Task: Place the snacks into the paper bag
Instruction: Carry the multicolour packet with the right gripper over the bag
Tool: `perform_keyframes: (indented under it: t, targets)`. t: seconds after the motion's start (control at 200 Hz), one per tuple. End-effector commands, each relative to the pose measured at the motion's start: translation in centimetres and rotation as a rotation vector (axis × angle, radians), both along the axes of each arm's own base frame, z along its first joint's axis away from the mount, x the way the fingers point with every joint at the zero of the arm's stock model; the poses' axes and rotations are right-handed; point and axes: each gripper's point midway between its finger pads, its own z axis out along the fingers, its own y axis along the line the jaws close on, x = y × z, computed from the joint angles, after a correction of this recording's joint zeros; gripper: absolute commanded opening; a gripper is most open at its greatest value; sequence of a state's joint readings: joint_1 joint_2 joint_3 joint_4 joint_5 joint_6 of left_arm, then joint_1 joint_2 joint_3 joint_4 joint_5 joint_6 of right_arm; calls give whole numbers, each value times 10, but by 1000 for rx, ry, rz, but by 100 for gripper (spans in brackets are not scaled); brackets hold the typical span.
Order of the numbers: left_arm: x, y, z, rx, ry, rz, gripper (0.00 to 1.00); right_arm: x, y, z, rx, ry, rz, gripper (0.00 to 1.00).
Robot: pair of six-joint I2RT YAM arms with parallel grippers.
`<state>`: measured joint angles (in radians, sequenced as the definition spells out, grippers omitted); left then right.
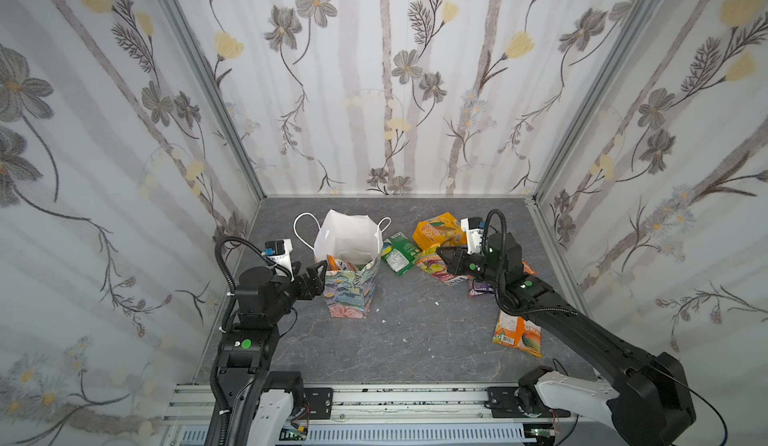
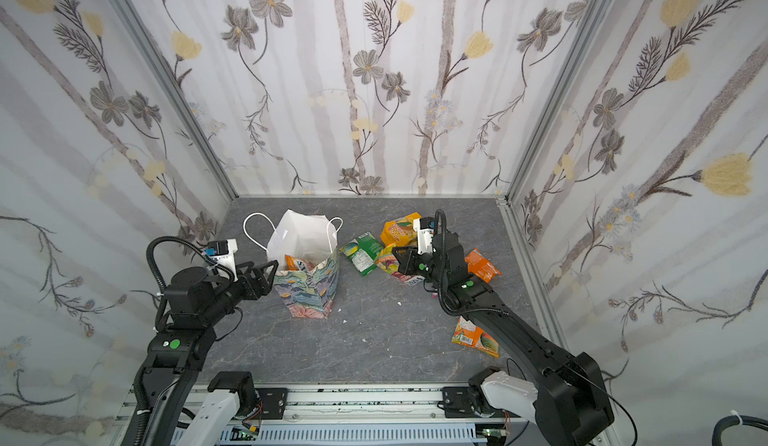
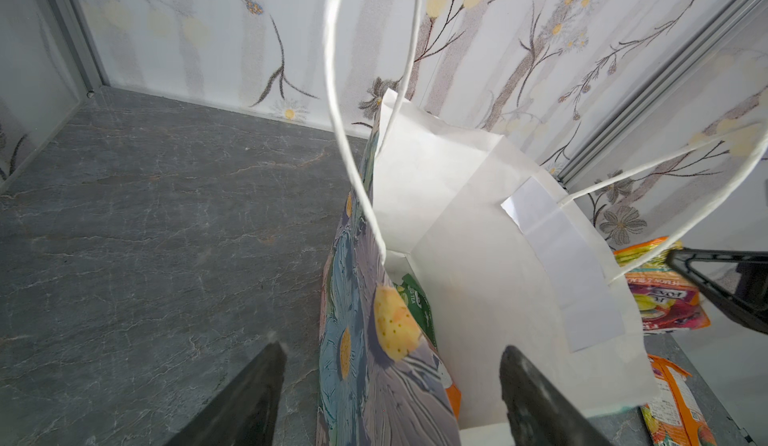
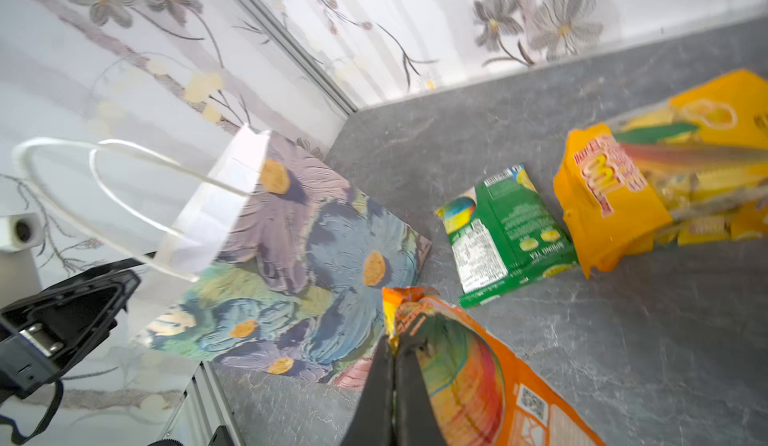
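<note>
The floral paper bag (image 1: pixel 351 290) (image 2: pixel 307 290) stands upright and open at centre left, with an orange packet (image 1: pixel 340 264) and a green one (image 3: pixel 415 302) inside. My left gripper (image 1: pixel 322 265) (image 3: pixel 390 350) is open, one finger outside and one inside the bag's near wall (image 3: pixel 365 373). My right gripper (image 1: pixel 441 253) (image 4: pixel 395 344) is shut on the top edge of an orange multicoloured packet (image 4: pixel 465 373) (image 2: pixel 386 261), just right of the bag. A green packet (image 1: pixel 401 254) (image 4: pixel 507 231) and a yellow-orange packet (image 1: pixel 438 229) (image 4: pixel 648 182) lie on the table beyond it.
More snacks lie under and around the right arm: an orange packet (image 2: pixel 482 267), a purple one (image 1: pixel 478 288) and an orange one (image 1: pixel 517 331) near the front right. Wallpapered walls close in the grey table (image 1: pixel 415 340) on three sides. The bag's cord handles (image 1: pixel 301 227) hang outward.
</note>
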<state>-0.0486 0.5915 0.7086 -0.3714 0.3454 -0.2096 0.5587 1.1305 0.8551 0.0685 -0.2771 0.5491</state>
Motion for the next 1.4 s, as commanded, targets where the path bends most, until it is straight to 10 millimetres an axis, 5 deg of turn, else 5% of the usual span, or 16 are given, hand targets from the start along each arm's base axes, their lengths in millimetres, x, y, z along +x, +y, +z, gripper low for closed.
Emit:
perform_keyframes:
  t: [0.0,0.664,0.889,1.234,1.394]
  targets:
    - [2,-1,8,-4,-37,-6,81,-1,-2,23,-59,-101,-22,0]
    - [2,-2,8,-5,-38,-8,81,-57,42,168,-10,-482,170,0]
    - [2,-2,9,-6,-43,-10,81,-85,71,218,103,-583,290,0]
    - [2,-1,9,-4,-42,-6,81,-106,115,260,149,-670,396,0]
    - [2,-2,9,-5,-42,-9,81,-107,121,277,195,-722,360,0]
